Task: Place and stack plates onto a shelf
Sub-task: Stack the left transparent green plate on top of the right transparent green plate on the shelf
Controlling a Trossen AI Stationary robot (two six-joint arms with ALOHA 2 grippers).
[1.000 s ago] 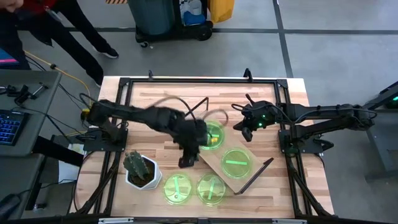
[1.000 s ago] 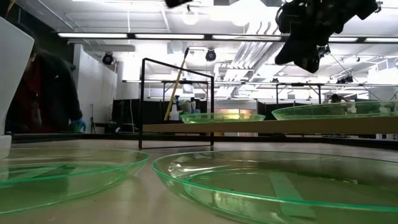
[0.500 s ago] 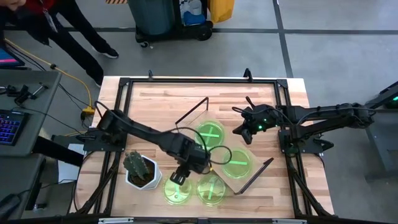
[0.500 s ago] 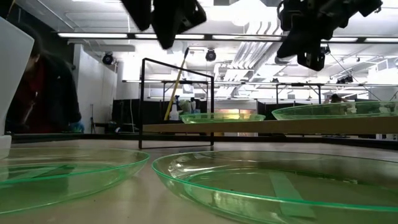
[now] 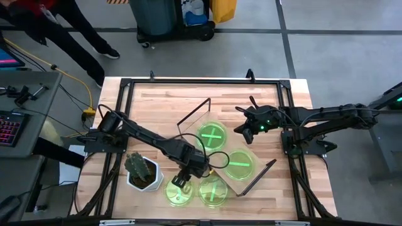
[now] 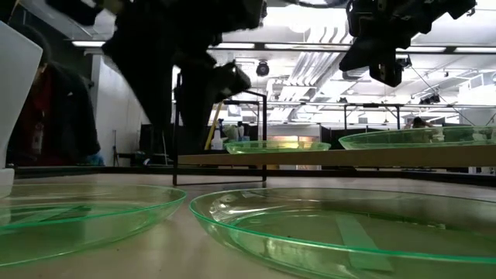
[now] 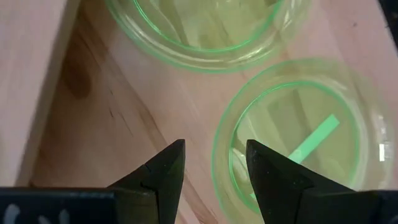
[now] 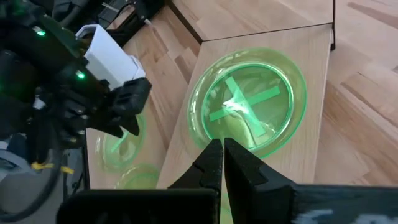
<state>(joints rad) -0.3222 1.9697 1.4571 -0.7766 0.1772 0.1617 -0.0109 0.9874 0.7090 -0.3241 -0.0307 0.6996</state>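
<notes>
Green plates (image 5: 179, 189) lay on the table's near edge, at about six o'clock, and the left gripper (image 5: 178, 181) hovered over the left one with fingers apart, holding nothing. The step looked like fetching another plate; next it needed to descend and pinch the rim. Farther off, the shelf (image 5: 251, 177) carried two plates side by side; the right gripper (image 5: 241, 130), fingers together, waited at two o'clock

Bright ceiling strip lights (image 6: 194, 44) (glaring), backlit silhouetted arm, blurred foreground plates (image 6: 341, 225)
</notes>
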